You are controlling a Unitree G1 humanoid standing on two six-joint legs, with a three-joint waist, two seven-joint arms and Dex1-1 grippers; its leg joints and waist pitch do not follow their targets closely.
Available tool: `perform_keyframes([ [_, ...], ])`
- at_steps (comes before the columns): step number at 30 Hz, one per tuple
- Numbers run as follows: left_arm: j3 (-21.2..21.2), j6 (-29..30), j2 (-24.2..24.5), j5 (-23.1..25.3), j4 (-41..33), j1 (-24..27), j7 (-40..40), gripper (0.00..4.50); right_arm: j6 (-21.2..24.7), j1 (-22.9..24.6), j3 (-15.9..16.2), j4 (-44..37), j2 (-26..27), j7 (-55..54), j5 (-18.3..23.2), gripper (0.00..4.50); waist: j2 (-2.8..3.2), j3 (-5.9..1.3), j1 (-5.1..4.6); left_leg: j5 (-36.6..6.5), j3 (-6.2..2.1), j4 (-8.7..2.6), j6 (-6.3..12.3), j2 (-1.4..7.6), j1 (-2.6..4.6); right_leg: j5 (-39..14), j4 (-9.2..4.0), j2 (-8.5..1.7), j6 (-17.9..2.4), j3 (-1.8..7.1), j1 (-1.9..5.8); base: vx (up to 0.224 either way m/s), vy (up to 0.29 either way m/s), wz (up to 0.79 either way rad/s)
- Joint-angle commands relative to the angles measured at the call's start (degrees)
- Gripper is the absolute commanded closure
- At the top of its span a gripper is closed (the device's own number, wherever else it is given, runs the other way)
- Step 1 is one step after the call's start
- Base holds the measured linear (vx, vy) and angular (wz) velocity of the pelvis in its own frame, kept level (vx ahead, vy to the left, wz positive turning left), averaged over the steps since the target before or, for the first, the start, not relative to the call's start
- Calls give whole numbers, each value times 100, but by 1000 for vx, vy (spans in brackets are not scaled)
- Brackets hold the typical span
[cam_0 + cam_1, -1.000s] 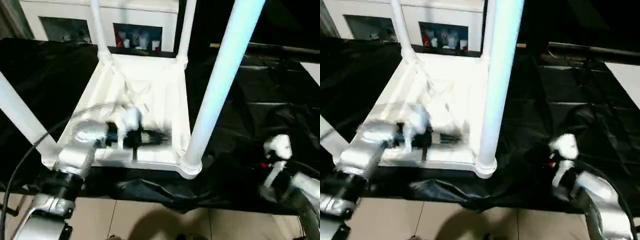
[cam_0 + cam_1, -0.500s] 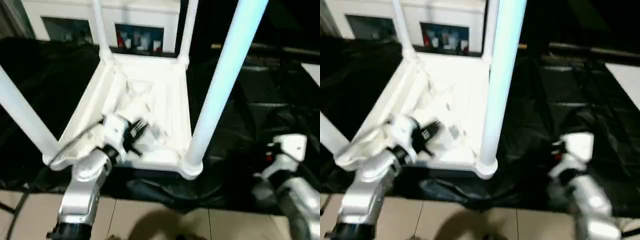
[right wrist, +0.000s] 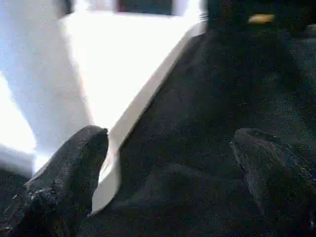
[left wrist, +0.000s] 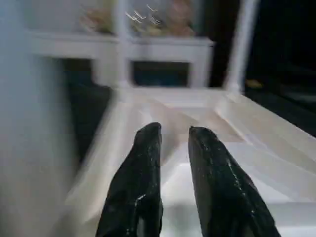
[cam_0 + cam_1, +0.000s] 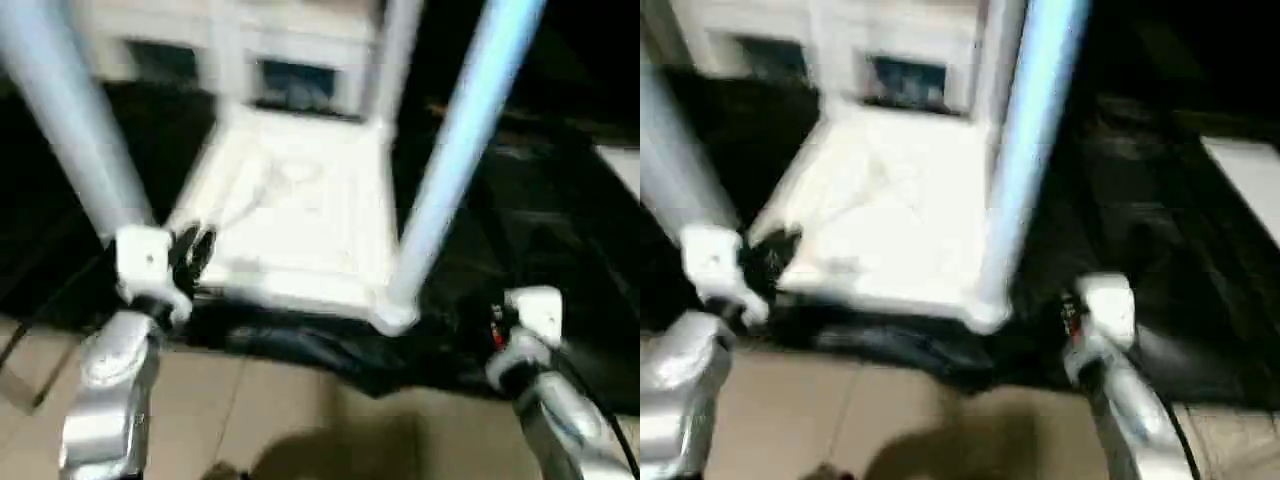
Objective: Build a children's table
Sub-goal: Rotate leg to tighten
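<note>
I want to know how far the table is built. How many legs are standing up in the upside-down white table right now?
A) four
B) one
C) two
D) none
A: the table top lies upside down on the black cover with a leg rising from each of its four corners.

A black sheet (image 5: pixel 560 230) covers the work surface, its crumpled edge hanging over the tan tiled floor (image 5: pixel 280 420), with a white cabinet (image 5: pixel 300 40) beyond the sheet.
</note>
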Motion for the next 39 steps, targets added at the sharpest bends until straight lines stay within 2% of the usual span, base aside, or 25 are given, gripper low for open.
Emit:
perform_keyframes([
  [1, -171, 6, 2, -6, -12, 113, -40, 343, -100, -32, -32, -127, 24, -6, 0, 12, 29, -119, -28, -356, -750, 525, 157, -390, -9, -5610, -1827, -740, 419, 1014, -122, 0, -126, 11],
  [4, -392, -61, 83, -49, -202, 423, -315, 343, -306, 18, -120, 9, 175, -91, 101, 12, 208, -108, 155, -948, -868, -96, -78, -212, 311, -3581, -1526, -643, -104, 871, 42, -68, 27, 21],
  [5, -403, -60, 126, 12, -146, 506, -308, 343, -322, 40, -103, 57, 224, -90, 119, 12, 284, -221, 151, -953, -720, -430, 539, -199, 364, -1383, -1418, -481, -634, 754, 155, -64, 40, 27],
  [6, -398, -85, 135, 8, -129, 521, -318, 343, -320, 46, -87, 51, 228, -62, 136, 12, 301, -263, 137, -768, -690, -457, 796, -192, 333, -883, -1440, -541, -771, 734, 238, -64, 40, 27],
  [8, -281, -226, 171, -48, 24, 616, -340, 343, -437, 95, 38, -80, 265, 129, 224, 12, 356, -229, 186, -697, -847, -148, 1206, -81, 108, -1307, -1906, -1368, -985, 1034, 435, -57, 141, 7],
  [9, -281, -226, 171, -48, 24, 616, -340, 343, -437, 95, 38, -80, 265, 129, 224, 12, 377, -210, 132, -759, -964, -202, 1077, -28, 48, -1777, -1961, -1377, -986, 976, 516, -41, 184, 1],
  [10, -229, -209, 204, -20, 81, 637, -271, 343, -474, 119, 74, -138, 262, 209, 278, 12, 430, -213, 122, -819, -976, -354, 1082, -33, 94, -1884, -1964, -1230, -1017, 841, 513, -3, 246, -11],
  [11, -96, -306, 219, -124, 189, 640, -259, 343, -545, 173, 125, -220, 258, 411, 435, 12, 528, -239, -8, -1179, -873, -789, 1106, -79, 324, -1561, -1731, -565, -1066, 403, 389, 6, 269, -8],
  [13, 19, -338, 191, -263, 209, 653, -273, 343, -563, 240, 176, -291, 195, 650, 585, 12, 637, -304, -307, -1251, -963, -956, 1260, -119, 620, -360, -1145, 88, -891, 7, 100, 1, 268, -2],
  [14, 58, -323, 179, -315, 199, 666, -269, 343, -557, 272, 203, -324, 150, 762, 646, 12, 650, -314, -426, -1071, -1072, -1116, 1226, 47, 526, 480, -757, 105, -408, -112, 27, -20, 233, 7],
  [15, 52, -330, 265, -318, 168, 719, -361, 343, -619, 336, 244, -402, 52, 923, 674, 12, 650, -314, -426, -1071, -1072, -1116, 1226, 47, 526, 480, -757, 105, -408, -112, 27, -20, 233, 7],
  [16, 36, -339, 340, -320, 143, 762, -430, 343, -678, 381, 266, -450, -3, 1034, 680, 12, 604, -289, -455, -1105, -1102, -1162, 926, 127, 423, 727, -855, -44, -260, -76, 76, -30, 168, 6],
  [17, 111, -282, 426, -463, 114, 817, -550, 314, -618, 430, 252, -529, -88, 1316, 885, 12, 477, -308, -508, -2130, -1054, -1139, 45, 58, 373, 915, -1199, -387, -344, 131, 217, -42, 117, 6],
  [19, 207, -254, 634, -547, 132, 767, -678, 314, -364, 322, 203, -507, -123, 1474, 1128, 12, 332, -244, -559, -3115, -999, -974, -286, -60, 324, -255, -1456, -682, -646, 350, 168, -45, 103, 3],
  [21, 260, -258, 725, -576, 201, 678, -711, 306, -249, 242, 204, -464, -141, 1510, 1191, 2, 375, -230, -563, -3488, -1070, -962, -392, -67, 278, -1205, -1551, -763, -624, 358, 170, -60, 63, -13],
  [25, 423, -110, 840, -670, 612, 299, -671, 270, -208, 222, 421, -425, -279, 1827, 1267, 0, 367, -163, -593, -4446, -1116, -1039, -730, -72, 365, -1612, -1624, -630, -388, 271, 58, -69, 44, -17],
  [29, 476, -87, 890, -574, 874, 83, -476, 230, -179, 95, 668, -329, -440, 2091, 1182, 0, 410, -129, -624, -4828, -1147, -1100, -819, -83, 330, -1843, -1649, -616, -334, 209, 104, -38, 18, -7],
  [31, 435, -55, 919, -562, 918, 4, -428, 220, -327, -261, 758, 94, -323, 1865, 858, 0, 534, -138, -643, -4983, -1147, -1171, -908, -97, 311, -1650, -1614, -559, -346, 159, 140, -51, 31, -14],
  [32, 397, -31, 958, -582, 993, -105, -415, 210, -452, -638, 748, 528, -158, 1559, 604, 0, 518, -125, -718, -5238, -1125, -1337, -1010, -108, 212, -1348, -1502, -433, -360, 27, 224, -76, 32, -14],
  [34, 361, 1, 968, -630, 1048, -196, -457, 192, -522, -876, 712, 799, -46, 1461, 575, 0, 578, -153, -608, -5486, -779, -1841, -1240, -178, -81, -245, -783, -103, -391, -231, 472, -100, 21, -8],
  [35, 334, 14, 979, -624, 1097, -261, -471, 188, -563, -1010, 696, 948, 7, 1459, 600, 0, 526, -196, -488, -5222, -623, -1892, -1212, -215, -66, -257, -699, -101, -397, -200, 464, -87, -48, 20],
  [36, 315, 20, 988, -617, 1159, -331, -485, 185, -602, -1139, 684, 1099, 45, 1442, 611, 0, 260, -256, -464, -3888, -573, -1261, -1028, -283, 406, -1585, -1291, -572, -423, 170, -101, -87, -48, 20],
  [37, 290, 15, 999, -614, 1291, -473, -515, 177, -668, -1398, 655, 1409, 101, 1352, 578, 0, 260, -249, -505, -2620, -848, -230, -691, -410, 745, -2289, -1836, -1200, -629, 442, -427, 28, -79, 9],
  [38, 229, -20, 1037, -501, 1502, -653, -485, 166, -770, -1693, 642, 1760, 150, 1310, 554, 0, 269, -260, -513, -231, -1275, 103, -11, -433, 167, -2058, -1902, -1465, -877, 655, 263, 57, -8, -31],
  [39, 174, -54, 1049, -401, 1670, -807, -435, 155, -839, -1950, 620, 2081, 182, 1239, 518, 0, 401, -128, -459, -594, -1235, -241, -132, -317, 265, -2500, -1883, -1010, -1005, 127, 172, 57, -8, -31],
])
